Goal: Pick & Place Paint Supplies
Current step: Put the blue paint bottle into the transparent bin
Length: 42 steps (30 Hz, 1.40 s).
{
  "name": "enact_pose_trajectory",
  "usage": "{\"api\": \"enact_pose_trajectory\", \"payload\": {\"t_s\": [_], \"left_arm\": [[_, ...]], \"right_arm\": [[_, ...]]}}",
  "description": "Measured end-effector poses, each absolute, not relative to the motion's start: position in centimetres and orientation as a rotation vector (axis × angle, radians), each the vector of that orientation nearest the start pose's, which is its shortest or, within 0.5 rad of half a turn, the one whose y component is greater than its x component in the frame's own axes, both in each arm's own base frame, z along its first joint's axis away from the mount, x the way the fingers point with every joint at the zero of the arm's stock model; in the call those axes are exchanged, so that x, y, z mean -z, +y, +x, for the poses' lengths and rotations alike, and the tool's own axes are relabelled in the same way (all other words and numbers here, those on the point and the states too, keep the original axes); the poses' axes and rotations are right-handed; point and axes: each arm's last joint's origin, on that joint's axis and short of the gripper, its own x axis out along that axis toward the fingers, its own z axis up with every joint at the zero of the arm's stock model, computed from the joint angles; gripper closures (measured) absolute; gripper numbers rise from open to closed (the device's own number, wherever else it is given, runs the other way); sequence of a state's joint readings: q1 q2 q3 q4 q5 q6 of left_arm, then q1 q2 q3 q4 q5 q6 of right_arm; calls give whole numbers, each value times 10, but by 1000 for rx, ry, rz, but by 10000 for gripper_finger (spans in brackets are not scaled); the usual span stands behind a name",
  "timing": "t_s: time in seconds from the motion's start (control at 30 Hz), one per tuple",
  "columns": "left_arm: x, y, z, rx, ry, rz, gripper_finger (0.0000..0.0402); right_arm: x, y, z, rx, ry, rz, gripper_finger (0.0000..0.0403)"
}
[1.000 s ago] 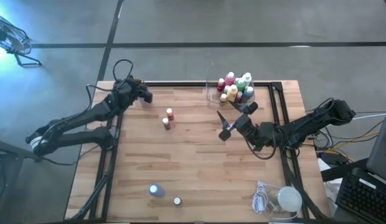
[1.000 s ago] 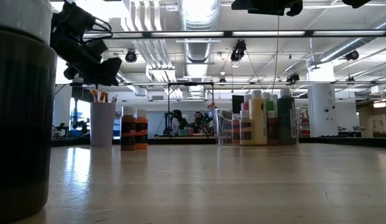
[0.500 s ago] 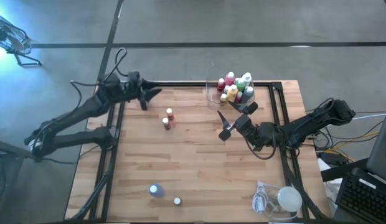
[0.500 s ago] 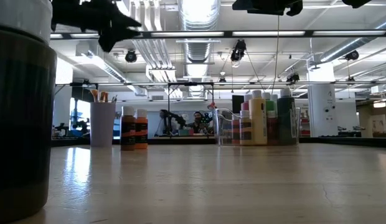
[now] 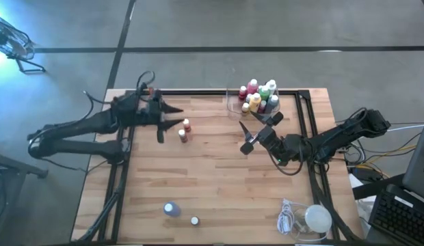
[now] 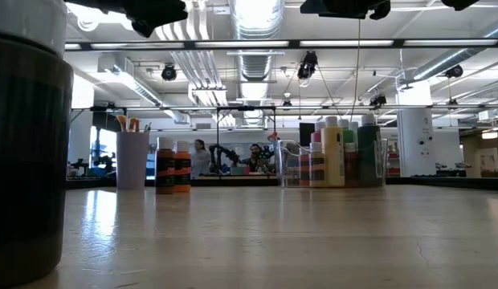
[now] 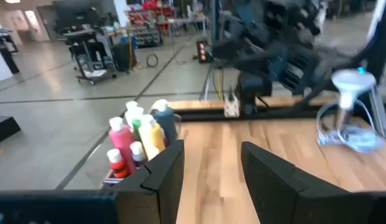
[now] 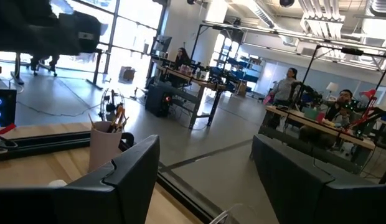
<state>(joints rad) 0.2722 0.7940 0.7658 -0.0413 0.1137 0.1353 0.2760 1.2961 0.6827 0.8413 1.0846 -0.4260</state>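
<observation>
Two tools are in play: the left tool hangs open and empty well above a pair of small brown bottles on the worktop — raised and pointing level. The right tool waits open, empty, near the clear tray crowded with bottles

The table is light wood in plank pattern with a black frame. At one o'clock, bottles are pink, green, yellow and white. Two bottles at eleven o'clock are red-brown. Both arms are black.
</observation>
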Motion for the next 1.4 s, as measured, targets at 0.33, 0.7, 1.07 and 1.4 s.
{"api": "enact_pose_trajectory", "payload": {"t_s": [0.33,0.7,1.07,1.4], "left_arm": [[-322,-11,173,74,274,114,237],[-296,-65,149,360,569,76,237],[-287,-100,138,521,675,33,236],[-259,-125,166,512,802,57,231]], "right_arm": [[-284,47,259,827,-9,-250,116],[-284,47,259,827,-10,-248,104],[-284,47,259,827,-10,-248,131],[-284,47,259,827,-10,-248,122]]}}
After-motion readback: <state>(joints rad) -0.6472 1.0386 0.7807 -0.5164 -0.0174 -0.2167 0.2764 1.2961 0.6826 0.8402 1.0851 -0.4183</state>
